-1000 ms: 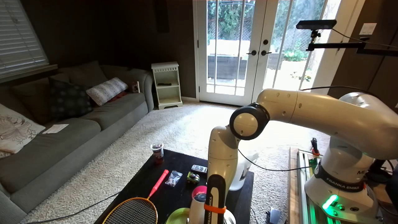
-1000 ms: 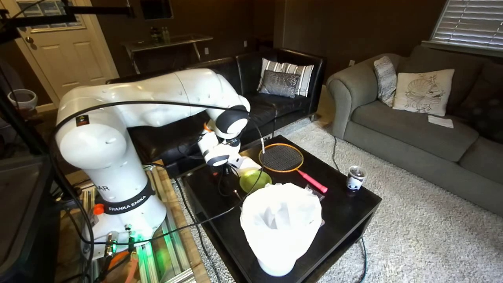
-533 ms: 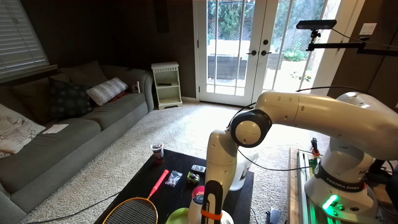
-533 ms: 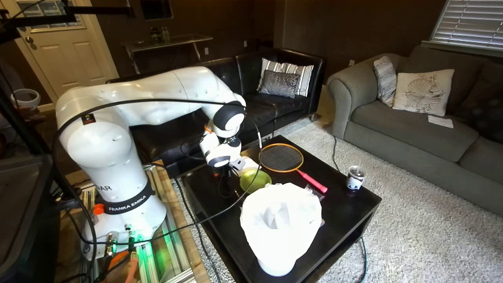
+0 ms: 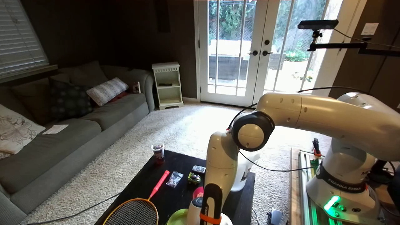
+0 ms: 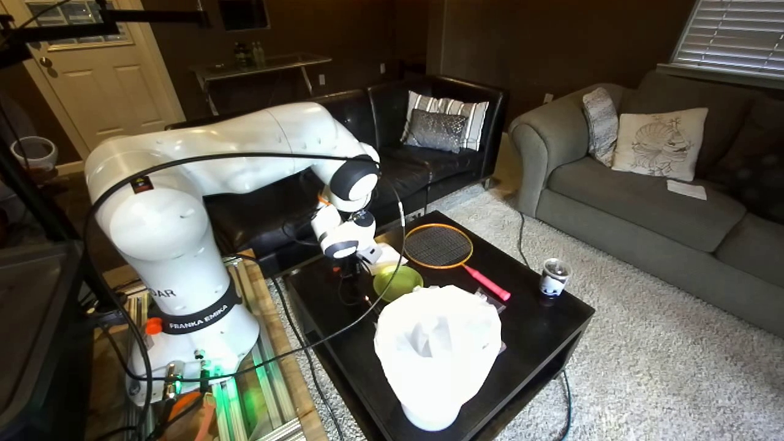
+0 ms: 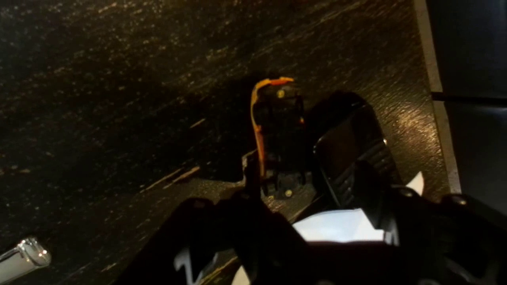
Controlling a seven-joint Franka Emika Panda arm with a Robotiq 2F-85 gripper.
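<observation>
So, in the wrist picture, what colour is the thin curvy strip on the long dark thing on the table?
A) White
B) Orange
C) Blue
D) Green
B: in the wrist view a thin orange strip runs along one side of the long dark object and bends around its end.

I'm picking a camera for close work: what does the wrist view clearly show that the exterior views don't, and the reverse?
Only the wrist view clearly shows the rounded black device with a ribbed face and the dark piece with an orange edge.

Only the exterior views show the orange-framed racket with a pink handle, the round green bowl and the white bag-lined bin.

All share the black wooden table.
</observation>
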